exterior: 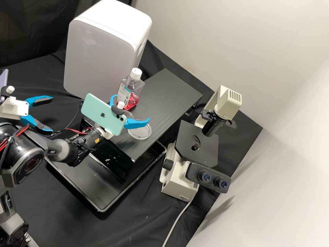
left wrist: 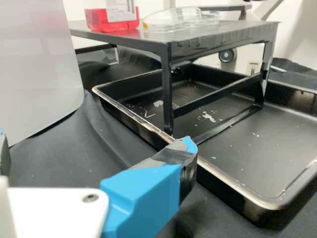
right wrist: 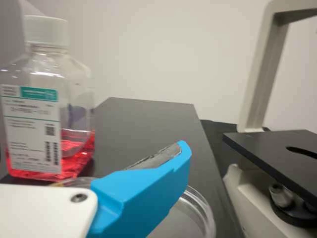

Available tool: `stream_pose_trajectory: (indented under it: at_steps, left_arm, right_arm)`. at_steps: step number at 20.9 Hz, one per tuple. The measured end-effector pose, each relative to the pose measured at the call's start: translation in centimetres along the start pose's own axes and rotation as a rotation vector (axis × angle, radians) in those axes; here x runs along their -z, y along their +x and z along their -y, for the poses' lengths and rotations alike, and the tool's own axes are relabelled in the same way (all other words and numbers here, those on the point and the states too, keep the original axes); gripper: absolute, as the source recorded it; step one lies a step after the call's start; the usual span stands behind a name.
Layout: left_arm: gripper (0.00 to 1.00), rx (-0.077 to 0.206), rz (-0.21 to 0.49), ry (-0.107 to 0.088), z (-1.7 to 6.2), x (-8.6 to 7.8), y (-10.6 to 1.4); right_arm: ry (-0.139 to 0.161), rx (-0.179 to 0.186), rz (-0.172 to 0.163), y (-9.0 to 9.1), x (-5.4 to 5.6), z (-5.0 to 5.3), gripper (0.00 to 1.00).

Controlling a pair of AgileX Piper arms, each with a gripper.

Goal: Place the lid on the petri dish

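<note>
One open right claw [exterior: 130,108] hangs just above the petri dish [exterior: 140,132].

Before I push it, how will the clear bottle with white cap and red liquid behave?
The clear white-capped bottle is probably light, being mostly empty. Its red liquid sits low, so it likely slides rather than tips on the black platform.
</note>
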Motion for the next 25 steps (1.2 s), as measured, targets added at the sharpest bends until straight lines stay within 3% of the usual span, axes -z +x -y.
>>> stream_pose_trajectory:
  at_steps: [3, 9, 12, 25]
  left_arm:
    - [1.00, 0.000, 0.000, 0.000, 0.00, 0.0, 0.0]
    - [1.00, 0.001, 0.004, 0.000, 0.03, -0.1, 0.0]
    - [1.00, 0.002, 0.007, 0.001, 0.06, -0.2, 0.0]
    - [1.00, 0.014, 0.009, 0.004, 0.35, -0.3, 0.0]
  right_arm:
    - [-0.017, 0.024, -0.009, 0.1, 0.2, 0.8, 1.00]
    - [-0.061, 0.075, 0.019, 0.5, -0.6, 2.4, 1.00]
    - [-0.086, 0.063, 0.013, 0.7, -0.9, 2.6, 1.00]
    - [-0.081, 0.057, 0.020, 1.0, -1.2, 2.8, 1.00]
